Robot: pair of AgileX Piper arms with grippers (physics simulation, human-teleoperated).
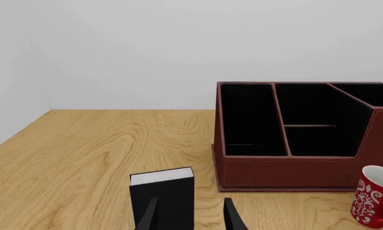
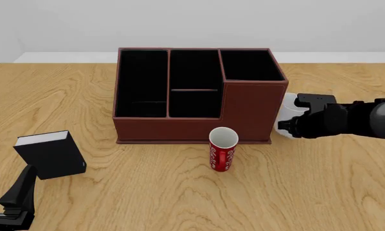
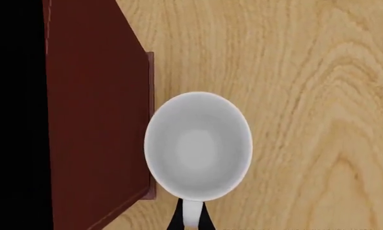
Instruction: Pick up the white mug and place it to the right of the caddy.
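Your right gripper [image 3: 188,221] pinches the handle of the white mug [image 3: 198,145], which sits upright just beside the caddy [image 2: 199,91] on its right. Left gripper [image 1: 191,215] idles open near the black book [image 1: 162,195]. Handle grip looks thin: a jerky release could tip the mug into the caddy wall.

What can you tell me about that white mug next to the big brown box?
The white mug is plain, glossy and ceramic-looking, with a round open mouth and nothing inside. It stands upright on the wooden table, close against the right side of the caddy. Its small handle points toward the right gripper, whose fingers sit on either side of it. From the front, the arm hides most of the mug.
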